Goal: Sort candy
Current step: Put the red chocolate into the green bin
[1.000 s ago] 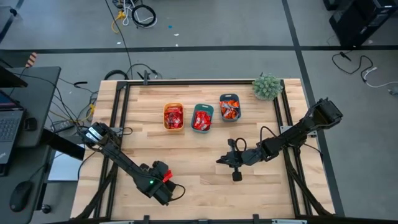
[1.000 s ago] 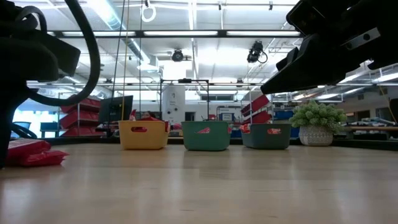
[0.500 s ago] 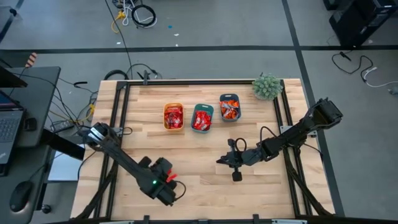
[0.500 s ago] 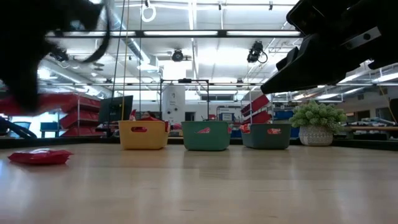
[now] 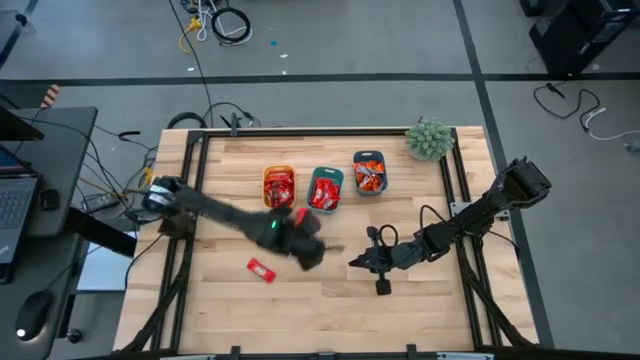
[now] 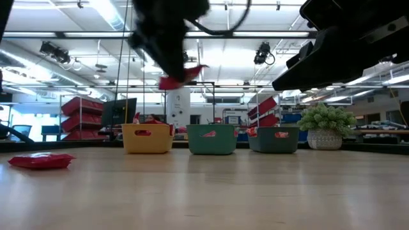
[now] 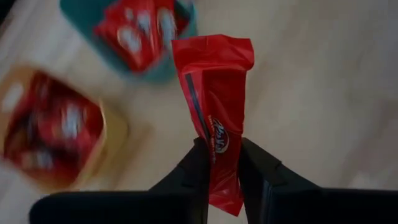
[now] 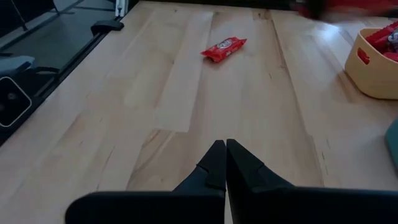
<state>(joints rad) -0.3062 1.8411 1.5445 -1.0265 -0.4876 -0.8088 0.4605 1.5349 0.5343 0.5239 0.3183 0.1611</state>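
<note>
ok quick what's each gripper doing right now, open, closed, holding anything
Left gripper: closed on a red candy, near the bins.
Right gripper: closed, holding nothing, low over the table.

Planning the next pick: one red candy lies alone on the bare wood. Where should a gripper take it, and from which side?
Take the loose candy across its narrow middle, coming straight down from above. It lies flat on the table, a thin oblong with nothing beside it, so fingers can straddle its short width; the crimped ends give little to hold.
</note>
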